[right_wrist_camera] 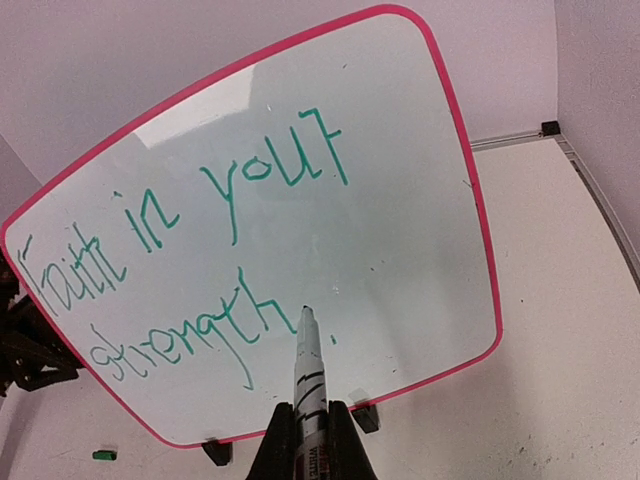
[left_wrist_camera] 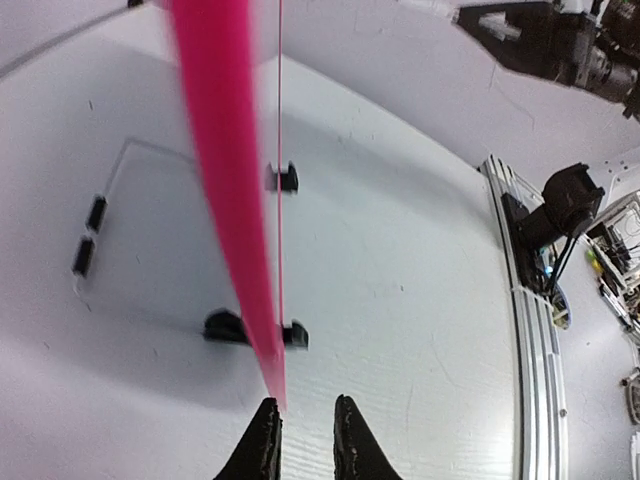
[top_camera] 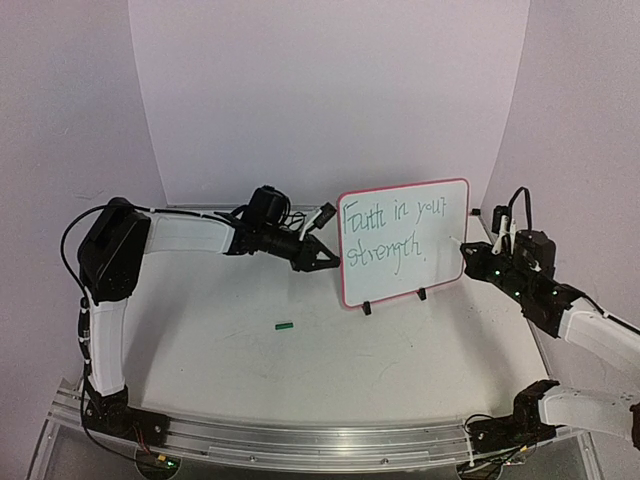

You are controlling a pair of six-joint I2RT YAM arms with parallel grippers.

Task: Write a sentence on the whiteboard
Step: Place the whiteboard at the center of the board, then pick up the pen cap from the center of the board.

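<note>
The whiteboard (top_camera: 440, 205), red-pink rimmed, stands upright on two black feet at mid-table. Across it runs the sentence (top_camera: 392, 232) in green, two lines reading "Faith in your strength". In the right wrist view the sentence (right_wrist_camera: 190, 260) covers the left and middle of the whiteboard (right_wrist_camera: 400, 180). My right gripper (right_wrist_camera: 310, 425) is shut on a marker (right_wrist_camera: 309, 370), whose tip sits just off the last "h", beside a small green dot. My left gripper (top_camera: 330, 262) is at the board's left edge. In the left wrist view it (left_wrist_camera: 303, 415) is open by a narrow gap, the pink rim (left_wrist_camera: 225, 180) ending just past its left fingertip (left_wrist_camera: 265, 418).
A small green marker cap (top_camera: 285, 325) lies on the table in front of the board, left of its feet; it also shows in the right wrist view (right_wrist_camera: 104, 455). The metal rail (top_camera: 300, 435) runs along the near edge. Curved white walls close in behind.
</note>
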